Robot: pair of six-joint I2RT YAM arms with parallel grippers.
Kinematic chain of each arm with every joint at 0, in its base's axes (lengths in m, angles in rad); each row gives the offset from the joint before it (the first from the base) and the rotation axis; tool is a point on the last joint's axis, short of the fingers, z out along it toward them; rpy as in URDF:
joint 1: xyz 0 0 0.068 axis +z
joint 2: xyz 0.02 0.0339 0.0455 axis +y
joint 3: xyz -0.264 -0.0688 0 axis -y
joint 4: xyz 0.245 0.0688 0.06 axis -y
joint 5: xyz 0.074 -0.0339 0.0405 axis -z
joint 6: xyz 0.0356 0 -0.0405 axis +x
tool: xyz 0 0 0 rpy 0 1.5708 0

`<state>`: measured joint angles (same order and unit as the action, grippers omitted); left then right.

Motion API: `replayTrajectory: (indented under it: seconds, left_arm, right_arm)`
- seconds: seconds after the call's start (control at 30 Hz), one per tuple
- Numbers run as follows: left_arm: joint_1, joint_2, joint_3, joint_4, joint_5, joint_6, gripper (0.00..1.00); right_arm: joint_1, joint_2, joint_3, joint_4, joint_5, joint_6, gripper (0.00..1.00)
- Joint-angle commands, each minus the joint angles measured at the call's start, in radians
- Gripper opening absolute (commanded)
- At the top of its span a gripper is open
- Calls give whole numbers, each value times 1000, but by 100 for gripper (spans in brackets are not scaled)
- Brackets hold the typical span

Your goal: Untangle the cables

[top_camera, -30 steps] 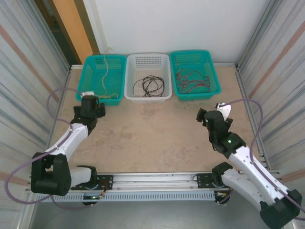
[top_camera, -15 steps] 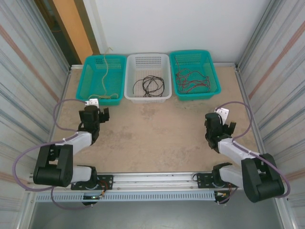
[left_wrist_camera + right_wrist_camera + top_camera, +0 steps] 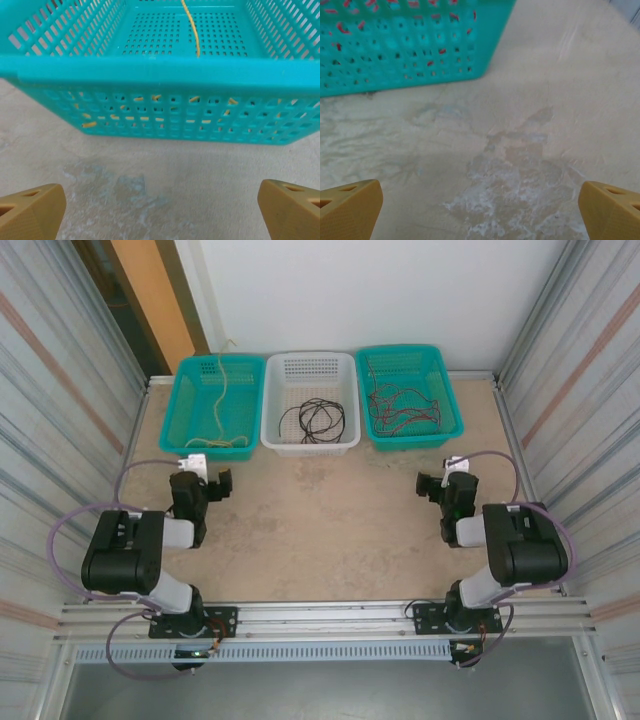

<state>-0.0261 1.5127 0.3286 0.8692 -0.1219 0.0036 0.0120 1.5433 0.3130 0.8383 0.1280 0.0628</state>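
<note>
The cables lie sorted in three baskets at the far side. A yellow cable [image 3: 222,410] [image 3: 192,30] is in the left teal basket [image 3: 180,405] [image 3: 160,75]. A black cable [image 3: 315,418] loops in the white basket [image 3: 310,445]. A red cable [image 3: 400,405] [image 3: 350,25] is in the right teal basket [image 3: 450,400] [image 3: 405,60]. My left gripper [image 3: 212,483] [image 3: 160,215] hangs low over bare table just before the left basket, open and holding nothing. My right gripper [image 3: 437,486] [image 3: 480,212] is open too, near the right basket's corner, over a scuffed patch.
Corrugated metal walls close in both sides, and a rail [image 3: 320,620] runs along the near edge. Both arms are folded back by their bases, with lavender hoses [image 3: 80,530] looping beside them. Bare tabletop [image 3: 320,520] lies between the grippers.
Both arms have folded back toward their bases, and the right gripper has come down toward the table. Both grippers stay open. The cables have not moved.
</note>
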Motion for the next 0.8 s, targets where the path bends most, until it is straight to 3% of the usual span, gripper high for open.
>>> replayTrajectory:
  seconds: [0.0, 0.1, 0.23, 0.77]
  left_arm:
    - [6, 3, 51, -8, 16, 10, 99]
    - [6, -1, 55, -27, 19, 9, 99]
    - [-36, 2, 60, -31, -71, 29, 99]
    - [-34, -2, 60, -36, -67, 27, 99]
  right_arm:
    - [-88, 4, 94, -27, -204, 38, 99]
    - [-66, 5, 99, -40, -160, 29, 99]
    - [-60, -2, 95, -36, -147, 23, 99]
    - [-69, 16, 118, -62, -163, 30, 99]
